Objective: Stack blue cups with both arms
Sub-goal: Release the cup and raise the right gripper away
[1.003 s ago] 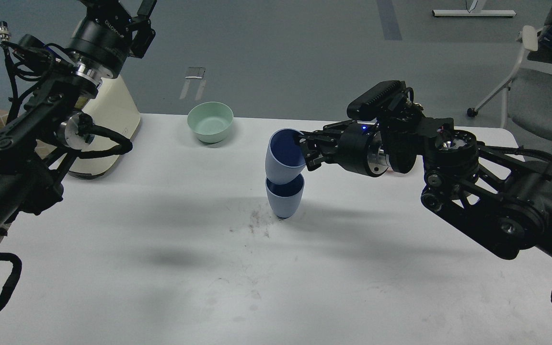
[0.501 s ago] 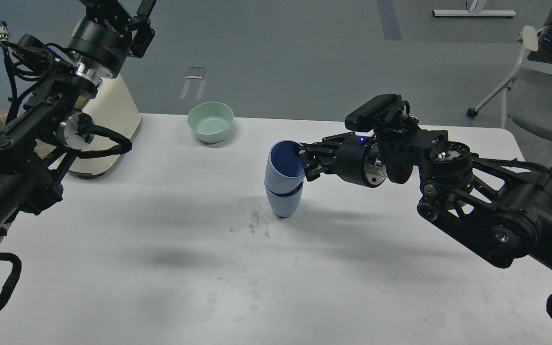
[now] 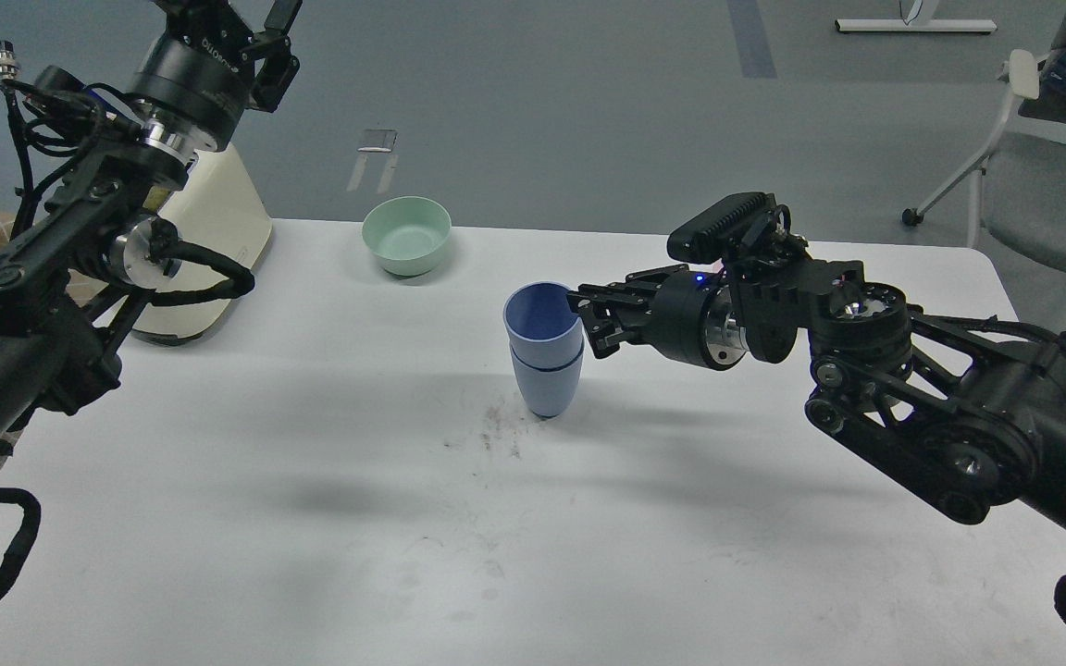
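The upper cup (image 3: 542,318) sat nested upright in the lower cup (image 3: 548,388), near the table (image 3: 311,518) centre, in front of the green bowl (image 3: 406,234). The right gripper (image 3: 586,321) was letting go of the upper cup's rim. The left gripper (image 3: 265,42) hung far left; its opening couldn't be told.

Two blue cups (image 3: 544,350) (one nested inside the other) just left of the right gripper (image 3: 586,322), one mint-green bowl (image 3: 406,235) farther left, one cream appliance (image 3: 209,242), two black arms (image 3: 912,370).
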`<state>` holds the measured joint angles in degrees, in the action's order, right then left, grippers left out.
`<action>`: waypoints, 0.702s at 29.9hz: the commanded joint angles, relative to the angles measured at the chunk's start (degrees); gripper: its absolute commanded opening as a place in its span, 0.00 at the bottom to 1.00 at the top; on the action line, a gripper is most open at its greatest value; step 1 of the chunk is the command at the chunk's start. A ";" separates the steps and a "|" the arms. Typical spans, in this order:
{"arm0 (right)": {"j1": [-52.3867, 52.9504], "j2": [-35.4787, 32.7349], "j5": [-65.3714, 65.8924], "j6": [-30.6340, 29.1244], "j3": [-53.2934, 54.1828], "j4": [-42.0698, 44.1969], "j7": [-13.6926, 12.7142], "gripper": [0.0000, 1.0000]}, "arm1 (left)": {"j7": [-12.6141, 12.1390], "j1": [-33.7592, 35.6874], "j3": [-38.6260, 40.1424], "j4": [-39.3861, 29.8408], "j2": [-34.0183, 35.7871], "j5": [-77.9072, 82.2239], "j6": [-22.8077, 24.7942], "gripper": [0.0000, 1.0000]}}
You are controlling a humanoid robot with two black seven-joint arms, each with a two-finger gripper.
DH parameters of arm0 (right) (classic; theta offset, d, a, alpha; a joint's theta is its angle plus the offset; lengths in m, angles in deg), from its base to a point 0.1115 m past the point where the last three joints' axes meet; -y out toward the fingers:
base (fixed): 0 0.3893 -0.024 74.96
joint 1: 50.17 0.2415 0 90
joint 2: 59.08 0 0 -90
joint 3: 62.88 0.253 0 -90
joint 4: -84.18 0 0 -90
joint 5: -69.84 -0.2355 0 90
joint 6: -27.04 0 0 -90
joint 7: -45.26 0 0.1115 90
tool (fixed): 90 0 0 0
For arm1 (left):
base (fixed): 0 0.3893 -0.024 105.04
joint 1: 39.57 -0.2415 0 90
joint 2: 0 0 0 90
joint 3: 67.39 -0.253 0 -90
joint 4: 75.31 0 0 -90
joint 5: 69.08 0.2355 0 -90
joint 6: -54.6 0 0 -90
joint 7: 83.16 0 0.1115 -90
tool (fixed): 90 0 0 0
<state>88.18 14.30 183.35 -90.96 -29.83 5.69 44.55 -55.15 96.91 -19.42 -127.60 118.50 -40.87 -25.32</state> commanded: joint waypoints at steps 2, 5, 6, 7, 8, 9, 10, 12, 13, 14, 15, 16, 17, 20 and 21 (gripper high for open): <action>0.08 -0.08 -0.05 0.00 0.09 -0.09 0.00 0.18 | 0.00 -0.07 0.02 0.00 -0.11 0.00 -0.06 0.98; -0.01 0.01 -0.22 0.00 0.35 -0.26 0.00 0.28 | 0.00 0.01 0.02 0.00 -0.02 0.00 0.03 0.98; -0.01 0.01 -0.31 0.00 0.53 -0.27 0.00 0.33 | 0.00 0.01 0.02 0.00 -0.02 0.00 0.03 0.98; 0.08 0.09 -0.40 0.00 0.79 -0.27 0.00 0.38 | 0.00 0.01 0.02 0.00 -0.02 0.00 0.03 0.98; 0.16 0.18 -0.66 0.00 1.92 -0.27 0.00 0.55 | 0.00 0.01 0.02 0.00 -0.02 0.00 0.03 0.98; 0.25 0.36 -0.75 0.00 2.80 -0.18 0.00 0.63 | 0.00 -0.07 0.02 0.00 0.06 0.00 0.03 0.98; 0.51 1.32 -1.10 0.00 6.64 0.17 0.00 0.88 | 0.00 0.01 0.02 0.00 0.15 0.00 0.20 0.98; 0.78 3.52 -1.89 0.00 14.48 1.66 0.00 1.00 | 0.00 -0.08 0.02 0.00 0.24 0.00 0.29 0.98; 1.04 4.13 -2.24 0.00 17.02 2.63 0.00 1.00 | 0.00 -0.08 0.02 0.00 0.24 -0.18 0.29 0.98; 2.00 5.27 -2.59 0.00 21.75 4.11 0.00 1.00 | 0.00 -0.08 0.11 0.00 0.24 -0.18 0.29 0.98; 2.71 5.72 -2.77 0.00 23.62 4.56 0.00 1.00 | 0.00 -0.08 0.11 0.00 0.24 -0.18 0.29 0.98; 4.02 5.81 -2.94 0.00 26.77 4.92 0.00 1.00 | 0.00 -0.08 0.19 0.09 0.15 -0.18 0.38 0.98; 4.64 5.81 -3.03 0.00 28.20 5.01 0.00 1.00 | 0.00 -0.16 0.28 0.09 0.15 -0.18 0.38 0.98; 6.58 5.20 -4.43 0.00 33.29 6.15 0.09 1.00 | 0.00 -0.25 1.16 0.35 -0.11 -0.18 0.38 0.98; 6.93 4.58 -6.53 0.00 36.44 7.54 0.09 1.00 | 0.00 -0.25 1.68 0.44 -0.28 -0.18 0.38 0.98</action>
<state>93.81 19.79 179.74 -90.95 0.64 11.15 44.56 -55.15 96.74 -18.72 -127.38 118.57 -41.05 -24.95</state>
